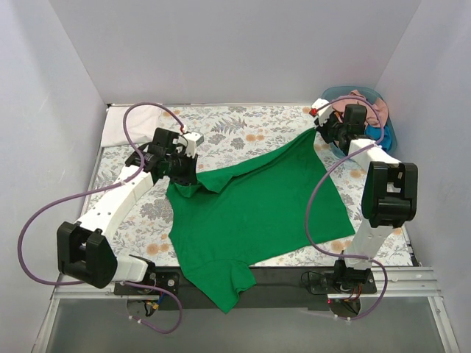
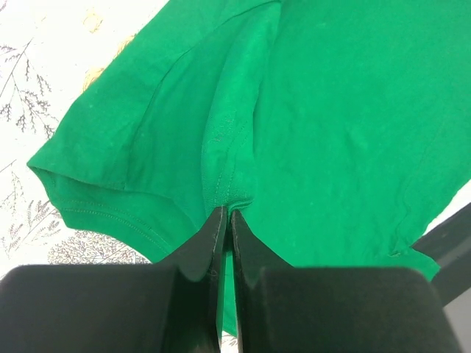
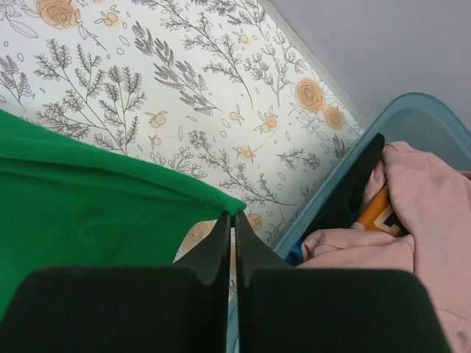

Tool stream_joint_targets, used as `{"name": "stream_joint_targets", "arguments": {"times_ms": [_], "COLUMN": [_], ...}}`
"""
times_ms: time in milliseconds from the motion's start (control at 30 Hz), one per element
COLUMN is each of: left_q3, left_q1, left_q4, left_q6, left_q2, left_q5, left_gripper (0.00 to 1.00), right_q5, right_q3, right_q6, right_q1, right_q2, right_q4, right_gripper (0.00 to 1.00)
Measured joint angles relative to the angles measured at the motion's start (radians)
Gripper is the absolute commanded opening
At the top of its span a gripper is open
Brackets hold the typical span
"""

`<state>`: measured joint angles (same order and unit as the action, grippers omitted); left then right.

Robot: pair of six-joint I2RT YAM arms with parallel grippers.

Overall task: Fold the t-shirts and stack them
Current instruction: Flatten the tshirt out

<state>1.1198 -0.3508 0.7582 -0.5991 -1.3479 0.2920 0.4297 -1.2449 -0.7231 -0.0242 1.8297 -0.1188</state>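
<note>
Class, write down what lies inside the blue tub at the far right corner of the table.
Pink cloth fills the tub, with an orange item beside it; whatever lies underneath is covered.

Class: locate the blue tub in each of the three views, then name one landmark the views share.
Top external: blue tub in the upper right of the picture.
Left wrist: not in it.
Right wrist: blue tub along the right edge, pink cloth inside.
Shared landmark: the green t-shirt, seen in all three views.
</note>
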Motion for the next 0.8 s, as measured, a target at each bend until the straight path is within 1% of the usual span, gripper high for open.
{"name": "stream_joint_targets", "arguments": {"times_ms": [200,333,533,733,800], "left_q3": [0.018,0.071,0.118,0.117,0.121], "left_q1": [0.000,0.003,0.035,0.045,0.044], "left_q4": [0.051,0.080,0.086,0.104,0.101], "left_q6": [0.011,0.015,0.021,0.035,0.035], "left_q2": [0.014,0.032,0.065,0.090,0.092], "left_q5": [0.002,-0.017,-0.037,-0.028,-0.051], "left_gripper": [0.00,0.00,0.00,0.00,0.00], "right_q5": [0.007,0.014,0.020,0.023,0.026], "right_q3": [0.045,0.053,0.069,0.098,0.095], "right_q6": [-0.049,-0.064,-0.079,-0.104,-0.100], "right_q1": [0.000,-0.001,-0.007,-0.009,-0.009], "right_q2": [-0.078,-0.111,-0.128,-0.144,-0.144], "right_q4": [0.023,0.042,0.068,0.097,0.102], "right_gripper": [0.01,0.01,0.01,0.01,0.01]}}
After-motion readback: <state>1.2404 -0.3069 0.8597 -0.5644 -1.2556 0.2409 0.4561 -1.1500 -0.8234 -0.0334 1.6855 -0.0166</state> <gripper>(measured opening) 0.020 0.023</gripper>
